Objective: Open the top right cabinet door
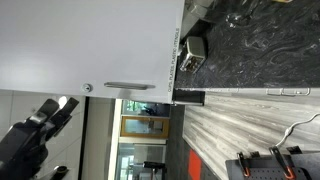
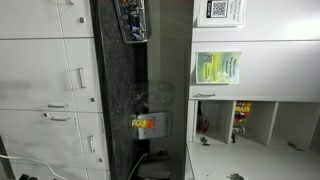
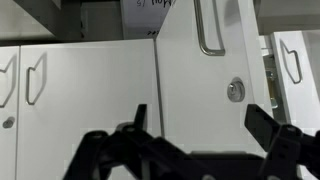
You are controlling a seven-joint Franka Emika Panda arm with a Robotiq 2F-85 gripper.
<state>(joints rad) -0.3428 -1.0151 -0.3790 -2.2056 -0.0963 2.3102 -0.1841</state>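
Your gripper (image 3: 190, 135) is wide open, holding nothing. The cabinet door (image 3: 195, 90) sits straight ahead, already swung partly out. Its handle (image 3: 210, 30) is below the fingers, just below the lock (image 3: 235, 91), long axis vertical. Go down.

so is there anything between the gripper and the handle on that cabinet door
In the wrist view only the round lock sits between the open gripper and the handle on the cabinet door.

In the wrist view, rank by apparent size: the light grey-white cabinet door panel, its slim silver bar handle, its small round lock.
1. Light grey-white cabinet door panel
2. Slim silver bar handle, partly cut off at the top edge
3. Small round lock
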